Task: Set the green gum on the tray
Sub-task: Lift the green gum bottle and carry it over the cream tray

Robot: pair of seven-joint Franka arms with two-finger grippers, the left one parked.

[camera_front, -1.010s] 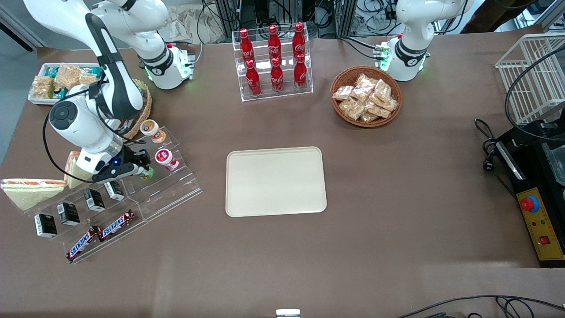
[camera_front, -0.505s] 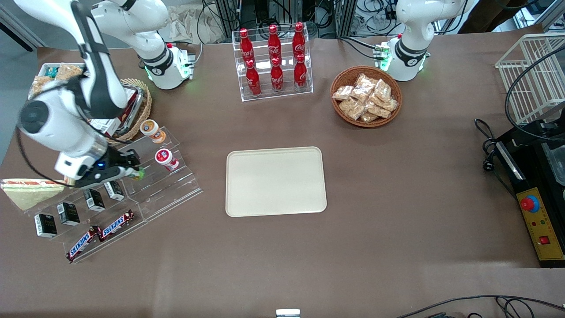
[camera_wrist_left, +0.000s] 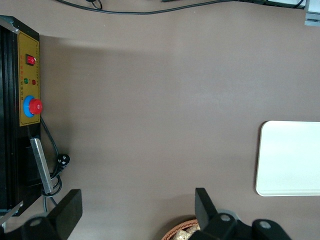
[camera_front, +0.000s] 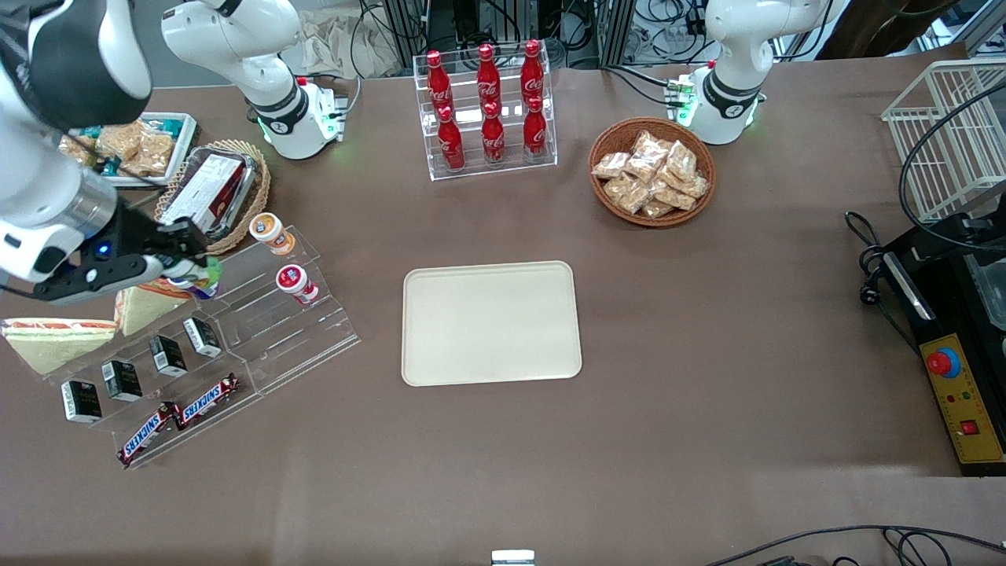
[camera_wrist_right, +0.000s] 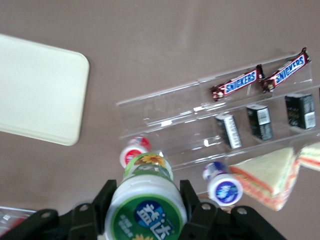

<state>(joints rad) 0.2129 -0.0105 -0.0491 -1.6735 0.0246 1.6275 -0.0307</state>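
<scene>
while clamped on the green gum [camera_front: 206, 275], the gripper [camera_front: 195, 271] hangs above the acrylic rack [camera_front: 259, 330]

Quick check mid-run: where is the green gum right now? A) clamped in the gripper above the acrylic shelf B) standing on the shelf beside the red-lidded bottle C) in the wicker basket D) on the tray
A: the gripper is shut on the green gum, lifted over the acrylic shelf; the tray holds nothing yet.

Brown table [camera_front: 707, 409] with tray [camera_front: 491, 322], acrylic racks, snack baskets.
</scene>
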